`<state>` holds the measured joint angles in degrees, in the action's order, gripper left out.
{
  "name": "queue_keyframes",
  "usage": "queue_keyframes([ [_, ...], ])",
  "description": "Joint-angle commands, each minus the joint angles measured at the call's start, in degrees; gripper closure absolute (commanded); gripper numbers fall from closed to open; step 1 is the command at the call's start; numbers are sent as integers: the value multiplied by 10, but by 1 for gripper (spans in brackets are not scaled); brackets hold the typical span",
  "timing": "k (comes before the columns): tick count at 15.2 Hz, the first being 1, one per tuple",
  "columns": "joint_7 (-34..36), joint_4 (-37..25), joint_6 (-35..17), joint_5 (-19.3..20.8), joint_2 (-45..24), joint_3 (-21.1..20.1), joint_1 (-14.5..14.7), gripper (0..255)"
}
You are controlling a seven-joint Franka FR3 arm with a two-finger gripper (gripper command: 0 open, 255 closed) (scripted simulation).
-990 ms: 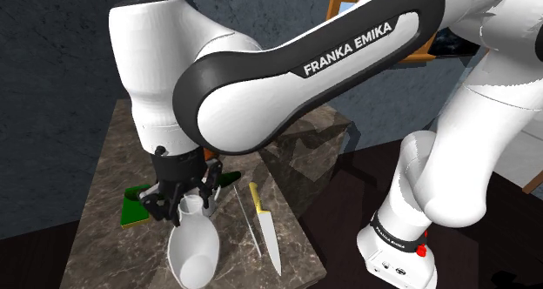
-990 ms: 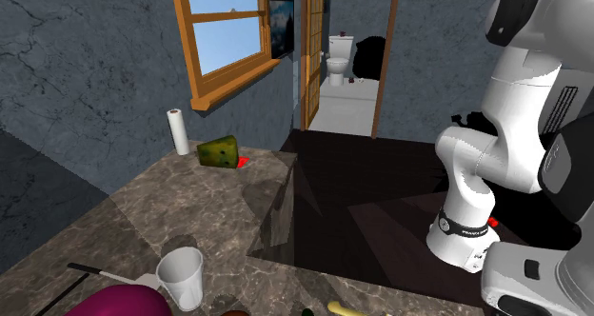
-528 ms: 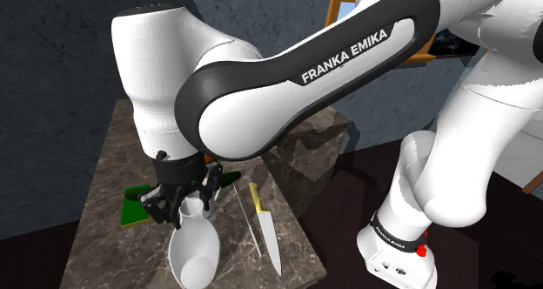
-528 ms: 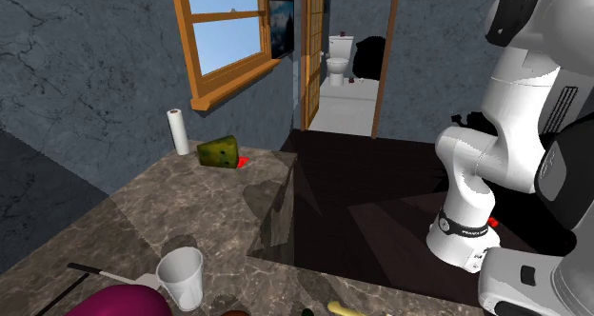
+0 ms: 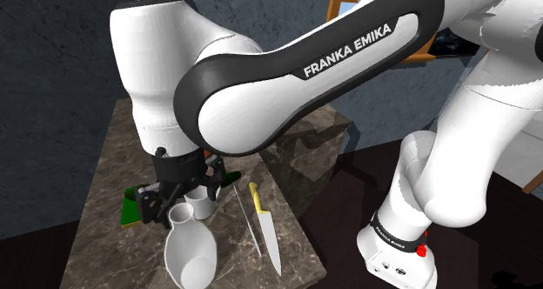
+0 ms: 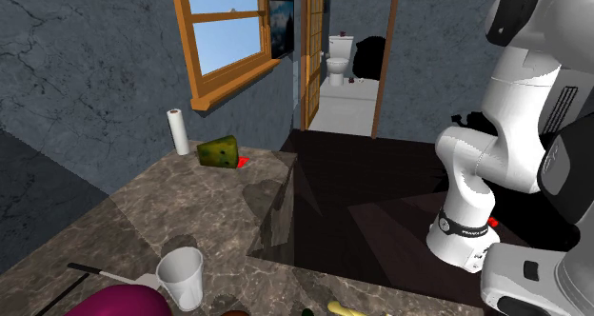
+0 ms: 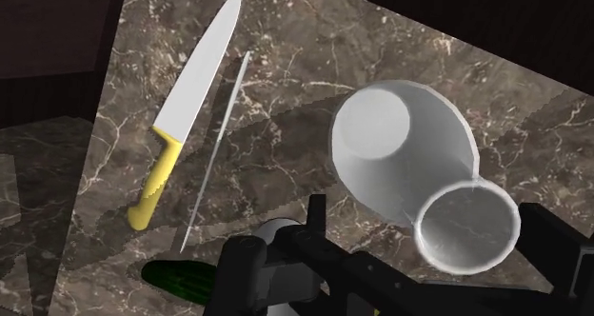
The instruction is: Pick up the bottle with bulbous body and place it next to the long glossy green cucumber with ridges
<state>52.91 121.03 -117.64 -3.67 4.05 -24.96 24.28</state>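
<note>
The white bottle [image 5: 191, 251] with a bulbous body rests on the marble table [image 5: 104, 178], its open mouth just under my gripper [image 5: 177, 200]. In the wrist view the bottle [image 7: 395, 152] lies between my fingers [image 7: 314, 221], which stand apart on either side of its mouth without touching it; the gripper [image 7: 433, 224] is open. The glossy green cucumber [image 5: 132, 205] lies just behind the gripper, mostly hidden by it. Its end [image 7: 181, 281] shows beside the hand.
A white cup [image 5: 203, 203] stands right by the bottle's neck. A yellow-handled knife [image 5: 264, 228] and a thin grey rod [image 5: 246, 219] lie toward the shoulder view's right. The table edge [image 5: 300, 235] is near the knife. The arm's big elbow [image 5: 287, 87] hangs over the table.
The fingers have opened off the bottle's neck. The bottle has settled slightly toward the shoulder view's left, and its mouth now shows free below the gripper.
</note>
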Motion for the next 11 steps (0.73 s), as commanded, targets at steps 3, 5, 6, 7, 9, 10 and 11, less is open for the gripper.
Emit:
queue_keyframes([
  [3,-5,-47,64,-6,18,4,-2,0],
  [5,-5,-47,64,-6,18,4,-2,0],
  [6,-5,-47,64,-6,18,4,-2,0],
  [7,-5,-47,64,-6,18,4,-2,0],
  [9,-5,-47,64,-6,17,4,-2,0],
  [10,-5,-47,64,-6,17,4,-2,0],
  [11,-5,-47,64,-6,17,4,-2,0],
])
